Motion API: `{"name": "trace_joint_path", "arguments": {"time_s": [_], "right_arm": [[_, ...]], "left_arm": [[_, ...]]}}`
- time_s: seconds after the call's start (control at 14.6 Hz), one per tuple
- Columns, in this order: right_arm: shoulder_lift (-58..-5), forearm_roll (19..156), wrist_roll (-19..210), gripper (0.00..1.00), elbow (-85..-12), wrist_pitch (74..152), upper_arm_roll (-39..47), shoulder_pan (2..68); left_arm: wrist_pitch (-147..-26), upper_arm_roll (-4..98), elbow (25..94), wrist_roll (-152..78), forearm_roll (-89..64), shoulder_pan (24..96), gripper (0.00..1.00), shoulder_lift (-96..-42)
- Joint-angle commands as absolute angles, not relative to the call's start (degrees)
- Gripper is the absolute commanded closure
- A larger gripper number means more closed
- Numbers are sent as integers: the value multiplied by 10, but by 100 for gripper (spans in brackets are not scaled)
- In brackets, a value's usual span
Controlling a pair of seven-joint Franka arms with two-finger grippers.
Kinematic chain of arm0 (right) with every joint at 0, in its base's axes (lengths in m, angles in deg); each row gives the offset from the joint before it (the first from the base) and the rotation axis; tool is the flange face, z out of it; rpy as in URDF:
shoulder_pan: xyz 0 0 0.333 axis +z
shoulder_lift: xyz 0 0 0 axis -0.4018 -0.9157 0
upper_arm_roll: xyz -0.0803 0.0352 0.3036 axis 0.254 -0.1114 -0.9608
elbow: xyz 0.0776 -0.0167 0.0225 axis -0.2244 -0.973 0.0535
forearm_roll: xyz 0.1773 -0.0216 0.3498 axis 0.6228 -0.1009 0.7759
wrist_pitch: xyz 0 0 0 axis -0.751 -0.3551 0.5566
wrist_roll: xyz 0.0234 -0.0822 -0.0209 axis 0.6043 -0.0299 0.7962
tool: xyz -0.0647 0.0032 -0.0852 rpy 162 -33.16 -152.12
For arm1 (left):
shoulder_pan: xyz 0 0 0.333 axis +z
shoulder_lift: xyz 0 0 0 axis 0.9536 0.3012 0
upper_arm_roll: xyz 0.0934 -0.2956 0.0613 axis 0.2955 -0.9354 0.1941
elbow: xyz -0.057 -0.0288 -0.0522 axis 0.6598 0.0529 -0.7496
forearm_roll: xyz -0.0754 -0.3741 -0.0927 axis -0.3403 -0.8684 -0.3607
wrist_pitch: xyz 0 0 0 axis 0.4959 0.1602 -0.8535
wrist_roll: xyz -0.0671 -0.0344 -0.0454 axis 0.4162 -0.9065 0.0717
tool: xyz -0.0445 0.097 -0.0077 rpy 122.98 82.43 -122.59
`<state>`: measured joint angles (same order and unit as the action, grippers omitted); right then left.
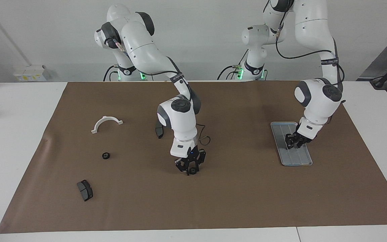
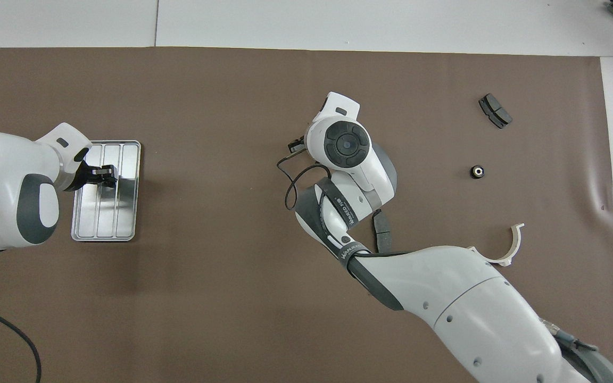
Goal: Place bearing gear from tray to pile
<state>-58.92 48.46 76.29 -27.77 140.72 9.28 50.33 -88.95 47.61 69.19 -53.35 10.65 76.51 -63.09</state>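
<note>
Facing view shows a small black gear (image 1: 192, 171) between the fingertips of the right pincer (image 1: 191, 169), low over the brown mat (image 1: 233, 195) near the middle of the bench (image 1: 18, 101). The pincer is partly closed and is not gripping the gear; whether the gear touches the mat I cannot tell. In the overhead view this pincer is hidden under its own wrist.

The tray (image 1: 300, 160) lies on the mat toward the left arm's end of the bench. The left pincer (image 1: 294, 143) is down inside it, fingers about half open and closing. Whether anything sits between them I cannot tell; the overhead view shows only the dark fingers (image 2: 108, 171) over the tray (image 2: 128, 213).

The pile is loose and lies toward the right arm's end. A second gear (image 1: 105, 156) rests on the mat, well apart from the right pincer. A white bracket (image 1: 106, 123) lies nearer to the robots than that gear, and a dark brake pad (image 1: 85, 190) lies farther from them. Another brake pad (image 1: 159, 129) lies just beside the right arm's wrist, partly hidden by it.
</note>
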Motion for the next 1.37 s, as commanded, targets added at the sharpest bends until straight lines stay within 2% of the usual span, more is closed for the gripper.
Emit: {"name": "trace_joint_path", "arguments": {"time_s": [0.0, 0.07, 0.2, 0.34, 0.55, 0.68, 0.89, 1.09, 1.3], "right_arm": [[-586, 469, 754, 52, -285, 1391, 88, 502], [-586, 469, 755, 55, -284, 1391, 88, 502], [-586, 469, 756, 100, -284, 1388, 88, 502], [-586, 469, 756, 100, -281, 1384, 88, 499], [-572, 473, 758, 100, -273, 1361, 88, 484], [-549, 474, 760, 100, -275, 1334, 92, 476], [-490, 475, 787, 100, -294, 1272, 91, 421], [-418, 479, 832, 100, -386, 1264, 90, 365], [-367, 481, 881, 100, -493, 1276, 88, 319]], "left_arm": [[-867, 473, 699, -546, 92, 770, 100, -642], [-859, 473, 698, -546, 92, 770, 100, -644], [-851, 473, 695, -541, 91, 765, 100, -650], [-844, 470, 675, -540, 90, 762, 100, -653], [-813, 469, 610, -540, 93, 738, 100, -647], [-830, 471, 584, -530, 100, 698, 100, -639], [-899, 469, 543, -528, 108, 651, 100, -607], [-968, 469, 494, -524, 108, 585, 100, -554], [-969, 471, 423, -473, 104, 531, 100, -494]]}}
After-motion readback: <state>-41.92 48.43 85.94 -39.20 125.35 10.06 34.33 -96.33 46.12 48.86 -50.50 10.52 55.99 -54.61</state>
